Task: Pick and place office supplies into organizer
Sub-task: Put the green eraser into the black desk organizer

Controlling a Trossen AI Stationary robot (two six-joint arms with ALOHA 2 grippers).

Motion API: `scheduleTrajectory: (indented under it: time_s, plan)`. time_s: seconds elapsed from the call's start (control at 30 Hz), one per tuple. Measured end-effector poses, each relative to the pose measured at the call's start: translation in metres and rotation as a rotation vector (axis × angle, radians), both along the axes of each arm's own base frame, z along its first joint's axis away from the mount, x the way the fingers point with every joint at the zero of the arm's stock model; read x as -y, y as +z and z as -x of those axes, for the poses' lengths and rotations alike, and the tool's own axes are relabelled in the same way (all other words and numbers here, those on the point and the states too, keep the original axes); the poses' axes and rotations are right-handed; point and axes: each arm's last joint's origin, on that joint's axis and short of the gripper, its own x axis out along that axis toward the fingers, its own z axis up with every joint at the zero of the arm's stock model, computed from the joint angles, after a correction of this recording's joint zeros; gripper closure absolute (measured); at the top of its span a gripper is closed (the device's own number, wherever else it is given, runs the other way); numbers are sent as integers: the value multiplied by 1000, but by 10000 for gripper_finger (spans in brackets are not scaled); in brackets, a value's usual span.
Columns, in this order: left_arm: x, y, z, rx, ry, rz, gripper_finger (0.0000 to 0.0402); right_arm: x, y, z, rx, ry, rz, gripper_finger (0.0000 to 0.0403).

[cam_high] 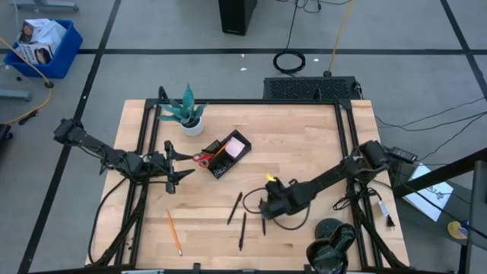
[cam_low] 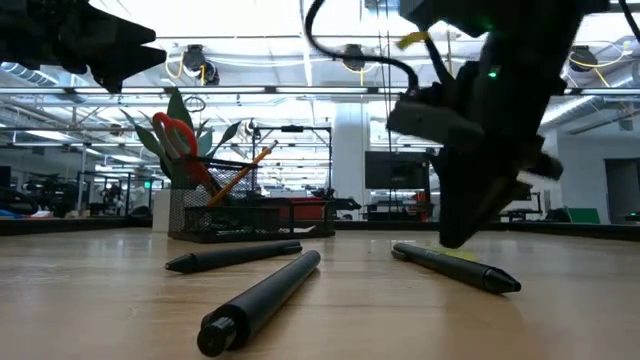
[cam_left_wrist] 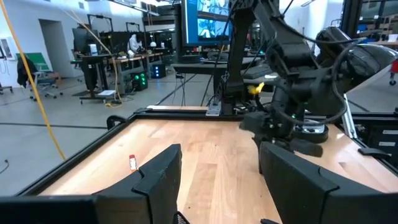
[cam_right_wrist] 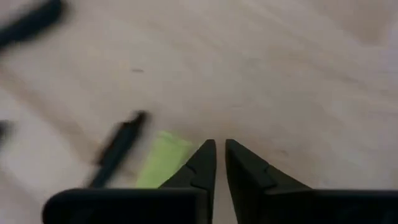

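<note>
Wooden table [cam_high: 304,144] lay under my right gripper [cam_right_wrist: 219,152], its jaws almost shut and holding nothing, beside a yellow-green bit [cam_right_wrist: 160,160] and black pens [cam_high: 234,207]. My left gripper [cam_high: 176,161] waited half open near the organizer [cam_high: 227,156].

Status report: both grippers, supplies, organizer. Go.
Right gripper low over the table, fingers nearly shut, nothing held, yellow-green bit beside it. Left gripper open, empty, near the organizer. Three black pens loose on the table. Nothing blocking.

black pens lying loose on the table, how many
3 show in the high view: one left of the right hand, one nearer the front edge, one partly under that hand. More may be hidden beneath the arm.
</note>
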Motion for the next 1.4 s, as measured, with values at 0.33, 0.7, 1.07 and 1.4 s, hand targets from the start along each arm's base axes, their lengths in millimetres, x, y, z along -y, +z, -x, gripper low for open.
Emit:
scheduleTrajectory:
  time_s: [0.33,0.7,1.07,1.4]
  plan:
    - [0,0,0,2,0,1,178,-22,45,-13,141,-125,94,302]
    - [0,0,0,2,0,1,178,-46,42,0,269,-94,190,281]
    - [0,0,0,2,0,1,178,-52,41,-14,455,-42,211,283]
    - [0,0,0,2,0,1,178,-53,36,-16,476,-171,53,282]
